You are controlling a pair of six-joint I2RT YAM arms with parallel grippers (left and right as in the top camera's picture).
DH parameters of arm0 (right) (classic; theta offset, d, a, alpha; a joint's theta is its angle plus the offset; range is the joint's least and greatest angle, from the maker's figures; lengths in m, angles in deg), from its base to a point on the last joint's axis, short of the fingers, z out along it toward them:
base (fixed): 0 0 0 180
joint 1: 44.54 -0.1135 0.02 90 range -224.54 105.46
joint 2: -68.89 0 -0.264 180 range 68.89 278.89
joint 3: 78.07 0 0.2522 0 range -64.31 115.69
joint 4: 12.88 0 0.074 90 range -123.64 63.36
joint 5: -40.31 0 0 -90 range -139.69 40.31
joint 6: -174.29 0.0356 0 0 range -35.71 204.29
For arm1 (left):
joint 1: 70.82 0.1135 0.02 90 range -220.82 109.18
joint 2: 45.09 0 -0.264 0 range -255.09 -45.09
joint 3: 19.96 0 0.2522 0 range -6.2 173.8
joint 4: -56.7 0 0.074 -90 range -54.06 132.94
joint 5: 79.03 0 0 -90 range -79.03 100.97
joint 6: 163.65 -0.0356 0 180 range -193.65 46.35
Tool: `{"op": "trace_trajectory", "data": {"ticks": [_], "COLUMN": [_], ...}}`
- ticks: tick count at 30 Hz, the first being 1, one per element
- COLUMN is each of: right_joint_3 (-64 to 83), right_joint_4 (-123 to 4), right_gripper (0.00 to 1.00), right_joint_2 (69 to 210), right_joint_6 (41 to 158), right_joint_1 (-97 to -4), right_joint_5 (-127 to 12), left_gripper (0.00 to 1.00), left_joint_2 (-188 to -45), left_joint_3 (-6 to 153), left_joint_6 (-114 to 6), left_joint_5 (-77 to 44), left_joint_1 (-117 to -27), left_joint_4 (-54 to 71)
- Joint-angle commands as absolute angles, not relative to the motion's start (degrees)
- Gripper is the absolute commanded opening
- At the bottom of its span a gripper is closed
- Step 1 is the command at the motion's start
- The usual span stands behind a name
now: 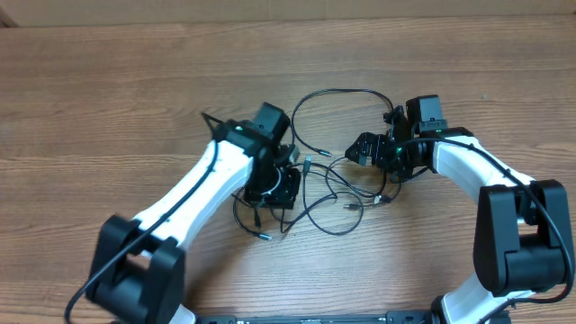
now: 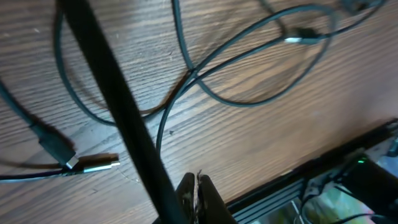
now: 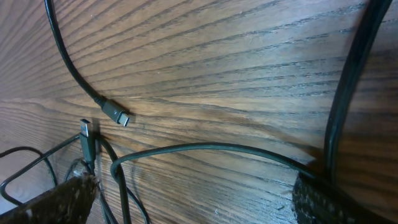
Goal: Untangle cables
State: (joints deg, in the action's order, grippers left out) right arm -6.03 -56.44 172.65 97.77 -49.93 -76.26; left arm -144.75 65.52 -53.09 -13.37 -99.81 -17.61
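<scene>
Left gripper (image 2: 195, 194): jaws pressed together, a black strand (image 2: 112, 93) passing just to their left. I cannot tell if it is nipped; right gripper (image 3: 193, 190): jaws spread wide, one cord (image 3: 205, 147) arching between them. The cables (image 1: 335, 91) lie tangled between both grippers, with two plug ends (image 3: 115, 114) just ahead of the right jaws.

Robot lab or test bench, by look of it. Left arm (image 1: 193, 193) and right arm (image 1: 459, 162), both white with black joints, mounted at near edge of wood-grain table (image 1: 108, 81). Black rail (image 2: 292, 180) runs along that edge. Small green light (image 2: 359, 162) glows past it in left wrist view. Thin black cables (image 1: 333, 193) lie tangled on tabletop between arms. Surroundings beyond table not visible.
</scene>
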Motion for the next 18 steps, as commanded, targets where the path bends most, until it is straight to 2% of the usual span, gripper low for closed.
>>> {"op": "trace_trajectory", "data": {"ticks": [1,18], "right_joint_3": [-5.99,-5.99], "right_joint_4": [-56.73,-56.73], "right_gripper": [1.0,1.0], "right_joint_2": [172.83,172.83], "right_joint_6": [97.86,97.86], "right_joint_1": [-49.99,-50.01], "right_joint_5": [-73.28,-73.31], "left_gripper": [0.04,0.06], "left_joint_2": [-148.66,-153.01], "left_joint_3": [65.89,65.89], "left_joint_6": [-53.92,-51.3], "left_joint_5": [-12.4,-12.34], "left_joint_1": [-100.97,-101.6], "left_joint_4": [-17.31,-12.1]}}
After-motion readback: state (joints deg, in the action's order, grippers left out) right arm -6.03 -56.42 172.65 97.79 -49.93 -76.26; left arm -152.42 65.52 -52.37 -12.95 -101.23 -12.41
